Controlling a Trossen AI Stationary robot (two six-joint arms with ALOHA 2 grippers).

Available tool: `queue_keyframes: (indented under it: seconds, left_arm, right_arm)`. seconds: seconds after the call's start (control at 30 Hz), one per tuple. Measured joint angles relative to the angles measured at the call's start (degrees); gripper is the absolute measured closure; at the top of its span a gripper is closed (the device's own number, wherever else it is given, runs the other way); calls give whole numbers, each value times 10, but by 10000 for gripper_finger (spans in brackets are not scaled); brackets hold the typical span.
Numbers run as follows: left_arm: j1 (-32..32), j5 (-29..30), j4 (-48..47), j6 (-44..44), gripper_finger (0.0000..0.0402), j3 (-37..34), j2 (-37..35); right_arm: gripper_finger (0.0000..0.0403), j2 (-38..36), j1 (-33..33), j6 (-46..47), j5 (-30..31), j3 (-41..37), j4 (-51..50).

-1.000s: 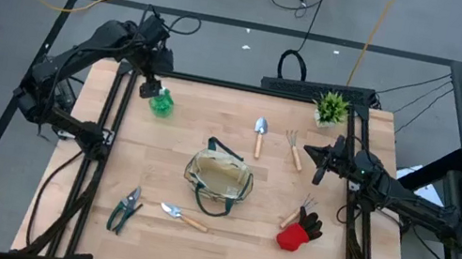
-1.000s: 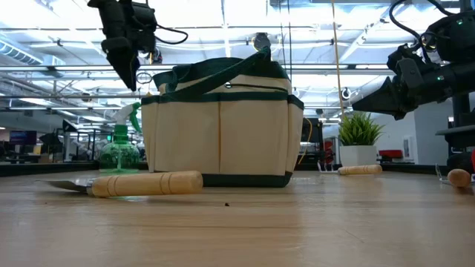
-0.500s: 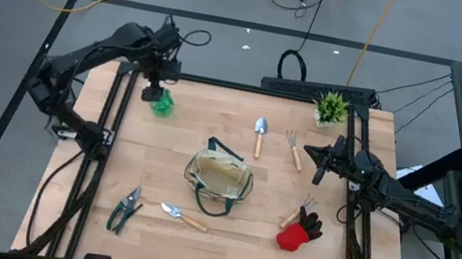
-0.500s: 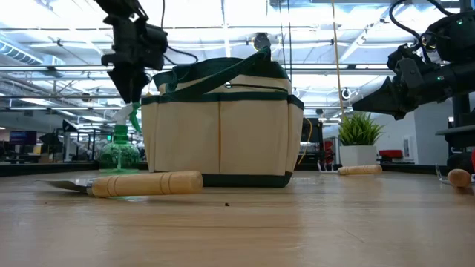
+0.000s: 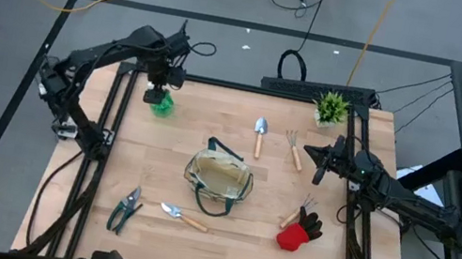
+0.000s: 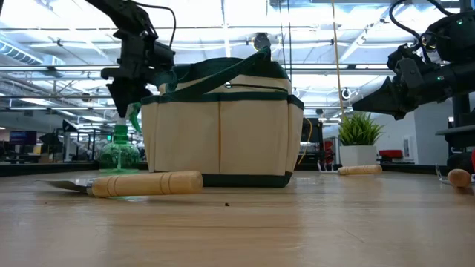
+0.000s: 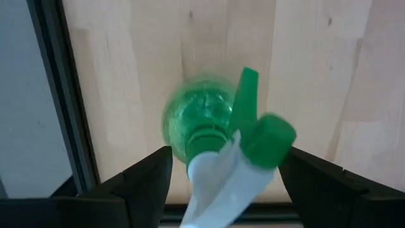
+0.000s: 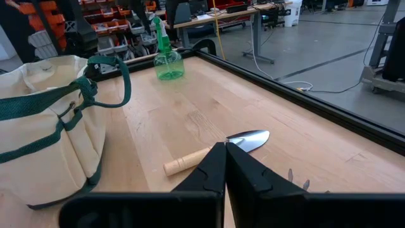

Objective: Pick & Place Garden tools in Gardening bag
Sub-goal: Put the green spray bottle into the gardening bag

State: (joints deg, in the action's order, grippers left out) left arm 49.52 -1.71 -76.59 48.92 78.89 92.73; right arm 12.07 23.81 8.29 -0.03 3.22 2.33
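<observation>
The green spray bottle (image 5: 161, 104) stands upright on its base at the table's far left; it also shows in the low view (image 6: 119, 152). My left gripper (image 7: 226, 161) is open just above it, pointing down, with a finger on either side of the white-and-green spray head (image 7: 253, 136) and not touching it. The khaki gardening bag (image 5: 219, 181) stands open at the table's middle. My right gripper (image 5: 317, 170) is shut and empty, held above the table right of the hand fork (image 5: 293, 149).
A trowel (image 5: 260, 135) lies behind the bag and another (image 5: 182, 216) in front of it. The pruners (image 5: 124, 210) lie near left. The red-and-black glove (image 5: 296, 234) and a wooden-handled tool (image 5: 296, 214) lie near right. A potted plant (image 5: 331, 107) stands far right.
My left gripper has moved straight down onto the spray bottle's head, which now stands between its open fingers. The bottle has stayed where it was.
</observation>
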Motion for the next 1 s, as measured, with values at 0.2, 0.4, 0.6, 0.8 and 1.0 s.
queue_keyframes:
  seconds: [0.2, 0.4, 0.6, 0.8, 1.0]
  left_arm:
    - [16, 2, 0, 0, 117, -1, 0]
    - [27, 1, 1, -2, 117, -29, 0]
    - [27, 1, 2, -14, 117, -45, 0]
    - [27, 1, 6, -53, 117, -46, 0]
    - [27, 1, 6, -89, 117, -46, 0]
  right_arm:
    - [403, 0, 0, 0, 0, 0, 0]
    - [403, 0, 0, 0, 0, 0, 0]
    - [403, 0, 0, 0, 0, 0, 0]
    - [403, 0, 0, 0, 0, 0, 0]
    - [403, 0, 0, 0, 0, 0, 0]
